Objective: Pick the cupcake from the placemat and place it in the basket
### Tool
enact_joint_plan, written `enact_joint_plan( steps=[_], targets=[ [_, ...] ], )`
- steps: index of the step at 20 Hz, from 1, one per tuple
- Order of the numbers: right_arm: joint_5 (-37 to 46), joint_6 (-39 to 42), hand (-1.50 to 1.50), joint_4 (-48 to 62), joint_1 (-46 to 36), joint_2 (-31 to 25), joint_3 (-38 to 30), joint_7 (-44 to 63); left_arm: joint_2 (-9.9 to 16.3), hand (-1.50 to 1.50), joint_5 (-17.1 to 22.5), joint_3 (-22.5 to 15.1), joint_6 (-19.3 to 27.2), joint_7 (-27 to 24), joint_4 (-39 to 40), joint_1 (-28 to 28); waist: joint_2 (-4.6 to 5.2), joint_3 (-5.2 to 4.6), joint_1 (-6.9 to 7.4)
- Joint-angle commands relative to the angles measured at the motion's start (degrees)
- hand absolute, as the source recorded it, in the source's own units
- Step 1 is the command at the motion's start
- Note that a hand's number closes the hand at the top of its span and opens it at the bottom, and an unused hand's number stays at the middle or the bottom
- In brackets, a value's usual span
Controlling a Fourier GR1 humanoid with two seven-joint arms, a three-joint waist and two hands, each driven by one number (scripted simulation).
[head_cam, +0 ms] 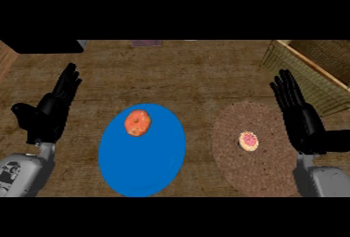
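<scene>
Our right hand (301, 118) stands at the right side of the view with its fingers straight and spread, pointing away from us, and it holds nothing. Just to its left lies a round brown placemat (256, 143) on the wooden tabletop (184, 78), and the hand's edge overlaps the mat's right rim in the view. The cupcake (249, 141) sits on that mat, a little left of its middle, with pink frosting on top; it is near our right hand but apart from it. Beyond the fingertips, at the upper right corner, we see the woven basket (311, 76), well apart from the cupcake.

Our left hand (51, 111) shows at the left edge, likewise open with straight fingers up, empty. To its right lies a blue plate (143, 171), and on the plate's upper part rests an orange, round pastry (137, 122), perhaps a doughnut or bun; we cannot tell which.

At the far edge of the tabletop a dark block (44, 45) and a small pinkish item (147, 43) show, too dim to name. We can read no writing or labels anywhere.
</scene>
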Motion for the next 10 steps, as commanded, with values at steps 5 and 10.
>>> enact_joint_plan(
  steps=[5, 10],
  targets=[
    [-14.32, 24.82, 1.5, 2.29, -14.31, 1.87, 7.34, -2.52, 0.0, 0.0, 1.15, -0.53, -2.79, 1.99, 3.09, -0.27, 0.81, 0.15, 7.89],
    [-4.28, 43.27, -1.5, -9.16, -19.58, -5.36, 18.92, -15.86, -1.58, 0.0, 3.15, -1.15, -3.64, 5.03, 5.38, 0.46, -0.78, -0.02, 5.37]
  ],
)
